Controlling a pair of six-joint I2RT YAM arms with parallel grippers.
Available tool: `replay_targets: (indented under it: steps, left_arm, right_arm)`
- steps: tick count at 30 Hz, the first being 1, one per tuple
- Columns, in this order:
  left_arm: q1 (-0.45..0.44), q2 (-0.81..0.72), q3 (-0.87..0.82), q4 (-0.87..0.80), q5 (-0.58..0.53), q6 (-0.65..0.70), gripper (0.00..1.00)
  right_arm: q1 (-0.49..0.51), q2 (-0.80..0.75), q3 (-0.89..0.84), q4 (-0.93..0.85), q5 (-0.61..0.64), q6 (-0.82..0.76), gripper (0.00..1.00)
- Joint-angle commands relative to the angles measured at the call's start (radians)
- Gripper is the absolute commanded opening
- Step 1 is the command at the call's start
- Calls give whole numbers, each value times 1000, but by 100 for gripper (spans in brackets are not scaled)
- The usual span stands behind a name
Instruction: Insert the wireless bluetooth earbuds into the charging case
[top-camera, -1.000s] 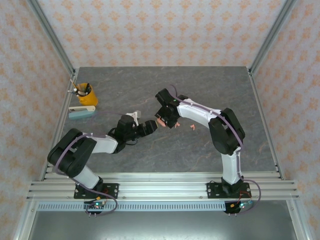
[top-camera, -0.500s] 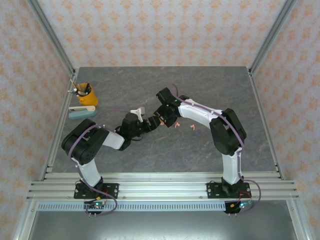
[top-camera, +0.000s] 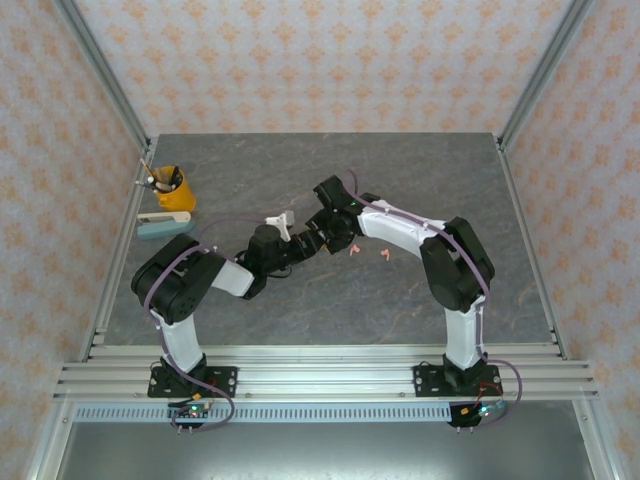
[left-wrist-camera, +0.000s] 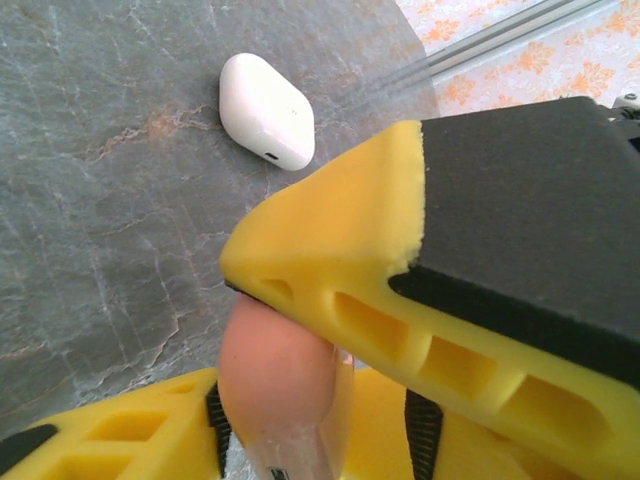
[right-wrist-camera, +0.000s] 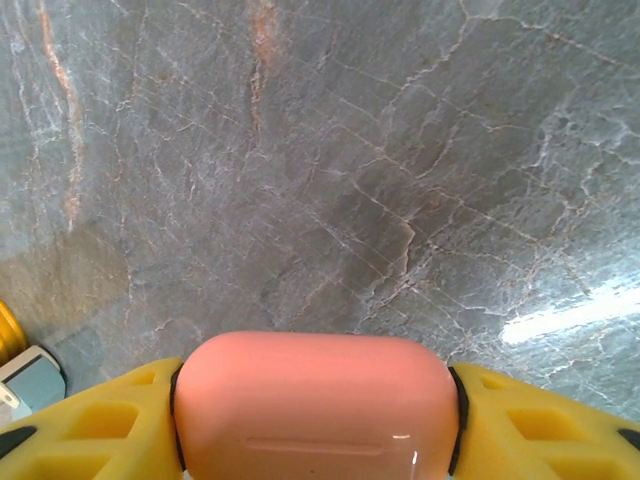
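Observation:
My right gripper is shut on a closed coral-pink charging case, pads on its two short ends, held above the table. My left gripper has come in from the left and straddles the same pink case. Its left pad touches the case, while a narrow gap shows at the other pad. The two grippers meet mid-table, the left gripper against the right gripper. Two pink earbuds lie on the table to the right. A closed white case lies just behind.
A yellow pen cup and a pale blue stapler stand at the far left edge of the grey stone table. Aluminium rails and patterned walls frame the table.
My left arm has swung right and forward to the pink case, and its jaws have narrowed around it. The right gripper has barely moved and keeps its hold.

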Motion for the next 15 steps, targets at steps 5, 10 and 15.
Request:
replay_targets:
  steps: [5,10,15]
  left_arm:
    - [2,4,32,66,-52,-7,32]
    - [1,-6,41,46,-49,-11,23]
    - [1,-45,60,-50,-26,9,14]
  right_arm:
    - [2,-58,-33,-15,-13,13,56]
    - [2,-69,-41,-9,-14,13,57]
    - [-40,-118,-57,10,-11,-16,84]
